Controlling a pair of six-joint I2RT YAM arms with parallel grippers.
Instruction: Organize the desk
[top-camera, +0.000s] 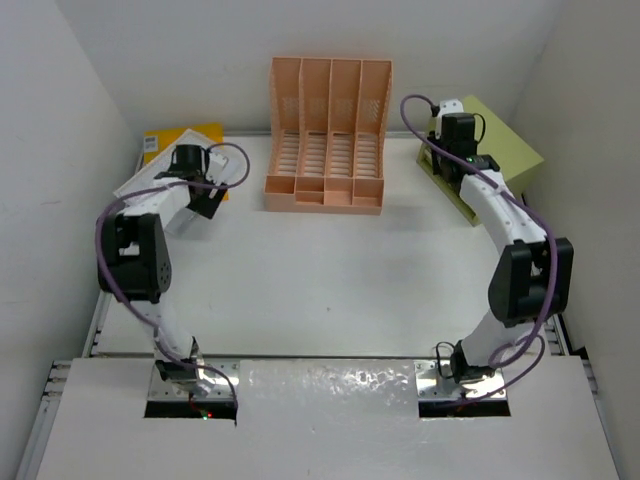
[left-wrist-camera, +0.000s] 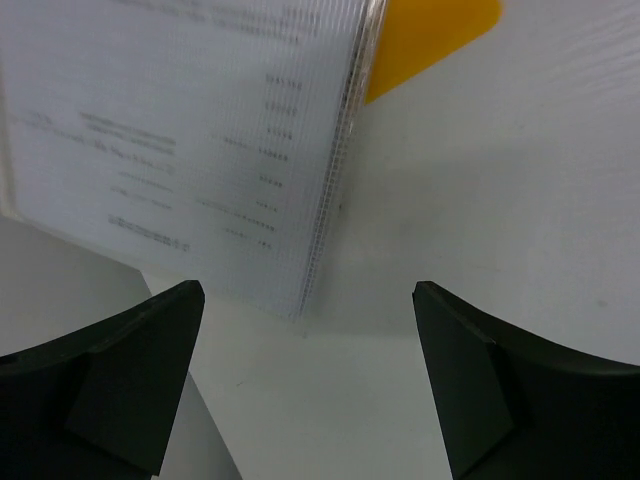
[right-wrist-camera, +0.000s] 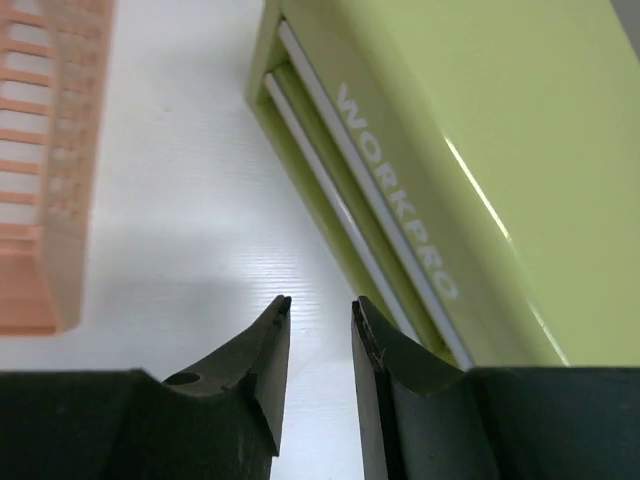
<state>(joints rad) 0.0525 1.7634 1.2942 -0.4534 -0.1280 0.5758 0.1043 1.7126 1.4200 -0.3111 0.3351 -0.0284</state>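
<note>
Left end effector, jaws spread wide and empty, over a clear document sleeve, probably thin and slippery: pinch its edge. Right end effector, slightly parted, empty, beside the green drawer box. Rigid, immovable worktop spans beneath both

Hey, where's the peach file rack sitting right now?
In the top view, the peach file rack stands at the far middle of the desk, between the yellow folder on the left and the lime-green box on the right.
</note>
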